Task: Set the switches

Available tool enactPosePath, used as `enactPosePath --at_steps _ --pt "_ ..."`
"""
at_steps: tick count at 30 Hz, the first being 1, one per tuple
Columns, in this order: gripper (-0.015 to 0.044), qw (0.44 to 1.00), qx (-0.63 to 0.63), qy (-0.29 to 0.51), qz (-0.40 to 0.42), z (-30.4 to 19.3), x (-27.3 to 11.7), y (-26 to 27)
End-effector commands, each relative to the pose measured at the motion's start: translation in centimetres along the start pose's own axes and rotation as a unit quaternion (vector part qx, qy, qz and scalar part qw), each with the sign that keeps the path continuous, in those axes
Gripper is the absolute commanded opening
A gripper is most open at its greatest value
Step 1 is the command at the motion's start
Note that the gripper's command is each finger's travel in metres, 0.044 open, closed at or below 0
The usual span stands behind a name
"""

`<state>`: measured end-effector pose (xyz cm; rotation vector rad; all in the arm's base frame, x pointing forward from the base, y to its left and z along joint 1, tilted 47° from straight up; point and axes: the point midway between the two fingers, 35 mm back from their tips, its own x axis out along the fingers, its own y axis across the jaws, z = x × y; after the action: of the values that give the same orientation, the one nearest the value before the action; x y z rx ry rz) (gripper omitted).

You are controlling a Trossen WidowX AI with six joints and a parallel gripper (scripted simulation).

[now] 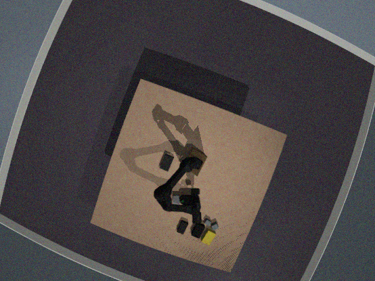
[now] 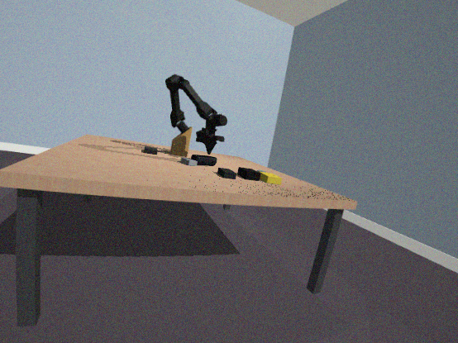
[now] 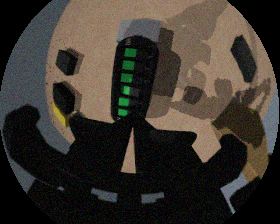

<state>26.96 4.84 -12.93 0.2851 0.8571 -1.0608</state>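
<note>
The dark controller unit (image 1: 181,201) (image 2: 204,160) (image 3: 137,72) sits base-down on the bench (image 1: 237,170) (image 2: 103,162). In the wrist view its top faces me, with six green switch ends in a row along its left side. The fourth from the top looks brighter, with a greyish patch beside it; the exact tilt of each switch is unclear. The underside label is hidden. My gripper (image 2: 209,152) (image 3: 134,115) is shut and empty. Its tips are above the bench, overlapping the unit's near end in the wrist view; contact is not visible. The arm partly covers the unit in the top view.
A light grey block (image 1: 176,200) (image 2: 189,162) (image 3: 140,30) is by the unit's far end. Dark blocks (image 1: 183,225) (image 2: 226,173) (image 3: 66,62) and a yellow block (image 1: 208,238) (image 2: 270,178) are toward one edge. Another dark block (image 1: 166,161) (image 3: 244,58) is near the tan wedge (image 2: 181,143).
</note>
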Motion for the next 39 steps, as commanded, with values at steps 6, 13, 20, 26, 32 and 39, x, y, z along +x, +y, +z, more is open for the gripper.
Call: enactPosePath --at_steps 6,13,20,26,32,39 --pt "0.0000 0.999 -0.003 0.002 0.055 -0.9 -0.7 -3.7" --pt "0.0000 0.998 -0.003 0.002 0.056 -1.0 -0.6 -3.7" --pt "0.0000 1.000 0.000 -0.001 0.030 -0.6 -0.3 -2.0" --pt "0.0000 1.000 0.002 -0.002 -0.011 0.2 0.1 0.5" --pt "0.0000 0.999 0.003 -0.003 -0.052 1.3 0.5 2.8" --pt "0.0000 0.995 0.004 -0.003 -0.100 3.0 0.9 5.0"
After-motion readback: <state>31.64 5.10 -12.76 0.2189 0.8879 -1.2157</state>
